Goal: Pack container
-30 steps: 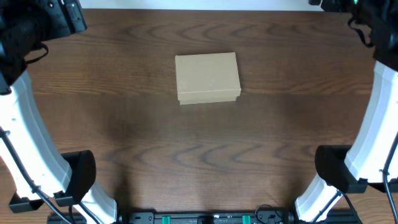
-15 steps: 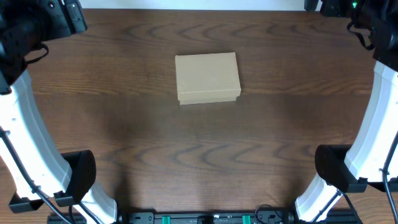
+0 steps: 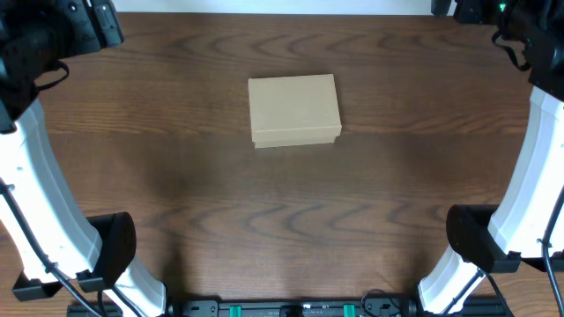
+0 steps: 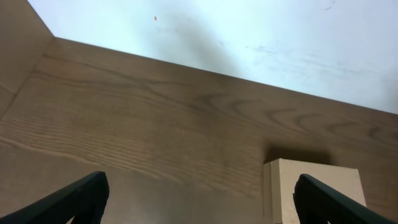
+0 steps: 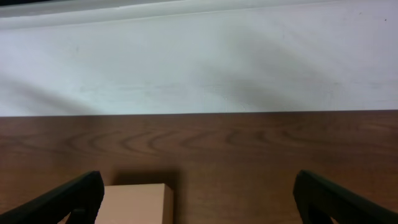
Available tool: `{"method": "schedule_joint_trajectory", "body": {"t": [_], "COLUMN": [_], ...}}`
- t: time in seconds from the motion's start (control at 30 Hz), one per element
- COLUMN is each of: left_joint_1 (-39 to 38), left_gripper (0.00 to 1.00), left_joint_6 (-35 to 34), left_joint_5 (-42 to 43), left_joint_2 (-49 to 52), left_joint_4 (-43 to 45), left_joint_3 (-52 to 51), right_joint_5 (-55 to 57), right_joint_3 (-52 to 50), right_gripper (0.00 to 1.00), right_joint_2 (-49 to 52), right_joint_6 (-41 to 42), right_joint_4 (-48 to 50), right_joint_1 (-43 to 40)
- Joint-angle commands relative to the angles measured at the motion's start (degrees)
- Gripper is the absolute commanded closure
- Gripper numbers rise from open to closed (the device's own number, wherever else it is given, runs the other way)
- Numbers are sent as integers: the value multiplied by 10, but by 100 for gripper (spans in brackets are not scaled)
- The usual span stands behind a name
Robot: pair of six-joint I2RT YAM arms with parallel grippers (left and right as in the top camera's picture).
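Near the middle of the dark brown wood-grain table [image 3: 282,220], a little toward its far side, sits the small rectangular tan cardboard box [image 3: 294,109]. Its flap lid lies flat and shut, its long sides run left to right, and nothing touches it.

Both arms are drawn back to the far corners, well apart from the box, with their white links [image 3: 40,189] running down the left and right edges of the overhead view. Neither gripper can be made out clearly from above.

From the left wrist camera, the left gripper [image 4: 199,202] is spread wide, its two dark fingers [image 4: 81,196] at opposite lower corners of the view with bare table between them. The box [image 4: 314,183] shows low in this view, partly behind one fingertip, and a plain white wall [image 4: 249,37] rises beyond the table's far edge.

From the right wrist camera, the right gripper [image 5: 199,199] is likewise spread wide and holds nothing. The box [image 5: 137,202] appears at the bottom edge, just beside one dark finger [image 5: 326,193].
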Motion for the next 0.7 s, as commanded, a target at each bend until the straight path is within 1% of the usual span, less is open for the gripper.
{"method": "schedule_joint_trajectory", "body": {"t": [0.0, 0.47, 0.67], "left_joint_1": [2, 2, 2], "left_gripper": [4, 4, 4], "left_joint_6": [2, 2, 2], "left_joint_5": [-4, -4, -4], "left_joint_2": [0, 0, 0], "left_joint_4": [-2, -2, -2], "left_joint_3": [6, 6, 6], "right_joint_5": [5, 6, 9], "right_joint_3": [1, 1, -2], "right_gripper": [1, 1, 1], "right_joint_2": [1, 1, -34], "right_joint_6": [-1, -2, -3], "right_joint_4": [-1, -3, -16], "right_joint_1": [0, 0, -1]}}
